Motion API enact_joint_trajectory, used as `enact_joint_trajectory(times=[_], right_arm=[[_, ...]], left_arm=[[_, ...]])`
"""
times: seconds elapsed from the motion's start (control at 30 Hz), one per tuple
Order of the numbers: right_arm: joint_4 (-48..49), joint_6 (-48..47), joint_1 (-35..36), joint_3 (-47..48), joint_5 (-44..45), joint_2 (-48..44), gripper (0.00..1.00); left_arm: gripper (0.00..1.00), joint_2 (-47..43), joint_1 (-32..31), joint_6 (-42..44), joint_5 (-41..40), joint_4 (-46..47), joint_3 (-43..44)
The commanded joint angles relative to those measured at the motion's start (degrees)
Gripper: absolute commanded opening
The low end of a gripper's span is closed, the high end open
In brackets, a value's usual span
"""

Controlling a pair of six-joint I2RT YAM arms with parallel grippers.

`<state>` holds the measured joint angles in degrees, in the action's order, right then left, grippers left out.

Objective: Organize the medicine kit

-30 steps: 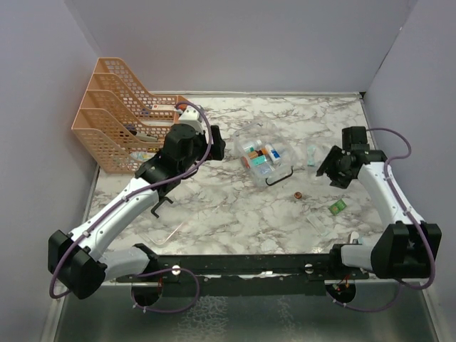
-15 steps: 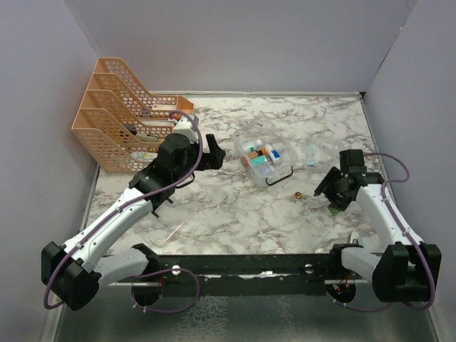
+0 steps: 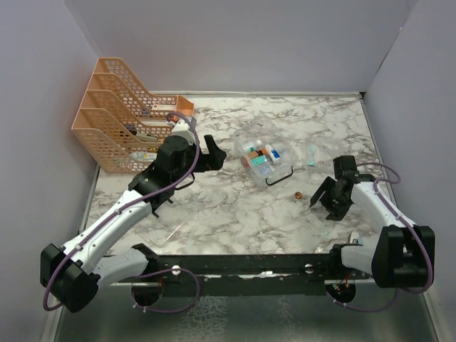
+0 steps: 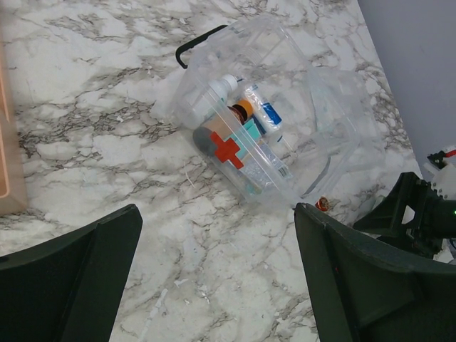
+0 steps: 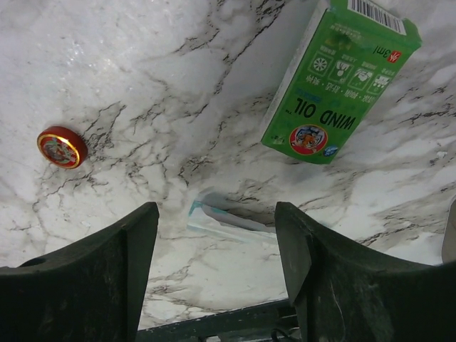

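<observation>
Finds the medicine kit point(image 3: 262, 157) point(image 4: 242, 142) unmoved at mid-table, small packs showing inside, black handle towards the near edge. Sees the left gripper point(image 3: 211, 149) point(image 4: 217, 214) still beside the orange file rack point(image 3: 114, 125), hardly moved since a second ago, fingers spread wide, empty, aimed at the kit from near it. Catches the right gripper point(image 3: 324, 201) point(image 5: 217, 214) drawn nearer and lower, jaws wider than before, nothing between them, hovering over a green box point(image 5: 335, 78), a red round tin point(image 5: 62, 147) and a clear sachet point(image 5: 228, 217).
</observation>
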<state>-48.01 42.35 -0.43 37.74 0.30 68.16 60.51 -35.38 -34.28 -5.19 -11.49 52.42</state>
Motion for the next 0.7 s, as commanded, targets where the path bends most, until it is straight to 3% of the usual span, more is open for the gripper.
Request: enact_joint_trajectory(times=[0.0,0.2,0.37,0.67], right_arm=[[1.3,1.5,0.8,0.0,0.1,2.1,0.67],[1.6,3.0,4.5,-0.5,-0.5,4.9,0.81],[0.0,1.9,6.7,0.5,-2.6,9.6,0.81],[-2.1,7.8,13.5,-0.2,-8.8,8.7,0.80]], left_arm=[[0.91,-1.5,-0.2,-1.9,1.0,3.3,-1.2],[0.91,-1.0,-0.2,-1.9,-0.4,4.0,-1.1],[0.91,-0.9,-0.3,-1.0,-1.3,4.3,-1.0],[0.91,-1.3,-0.1,-0.4,-2.7,3.7,-0.9]])
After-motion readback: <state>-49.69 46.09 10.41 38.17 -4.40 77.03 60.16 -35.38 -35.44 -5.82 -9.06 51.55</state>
